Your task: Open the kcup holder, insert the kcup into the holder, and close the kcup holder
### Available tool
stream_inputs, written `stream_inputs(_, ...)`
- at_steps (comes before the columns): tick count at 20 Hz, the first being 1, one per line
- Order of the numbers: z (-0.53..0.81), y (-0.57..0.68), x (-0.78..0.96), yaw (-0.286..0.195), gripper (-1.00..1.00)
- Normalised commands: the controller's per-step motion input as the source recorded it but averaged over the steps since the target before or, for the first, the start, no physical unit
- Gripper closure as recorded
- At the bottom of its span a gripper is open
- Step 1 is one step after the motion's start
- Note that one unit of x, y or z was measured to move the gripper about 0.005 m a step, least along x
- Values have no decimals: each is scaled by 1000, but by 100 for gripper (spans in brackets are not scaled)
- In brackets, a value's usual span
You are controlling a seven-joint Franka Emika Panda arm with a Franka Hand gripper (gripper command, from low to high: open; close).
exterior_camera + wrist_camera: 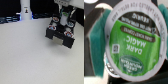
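Green foil fills the wrist view: the kcup (128, 49) sits lid-up toward the camera, its white rim ringing printed lettering (the words "DARK MAGIC" can be read). It lies so close under the lens that I judge it to be carried by the end effector (62, 25), top facing the wrist so the cup body points down toward the slot it has to enter. That view shows teal fingertips on both sides of the cup, the left one clearly, so the grasp fits what is seen; I cannot tell the exact set of the jaws.

From the exterior view, the cup itself is visible, small between the teal fingers. What shows besides is the white end effector hanging directly above the kcup holder (60, 35), the black boxy unit near the far edge of the pale bench (30, 57), toward the exterior view's right. Whether the holder's front stands open is too blurred to say. A white upright object (25, 11) stands at the far edge, well apart toward the exterior view's left.
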Motion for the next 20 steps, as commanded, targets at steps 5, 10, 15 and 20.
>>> stream_inputs(5,-260,-1,-24,19,100)
stream_inputs(10,-242,-14,-12,2,100)
stream_inputs(15,-281,5,16,2,100)
stream_inputs(20,-243,22,28,3,100)
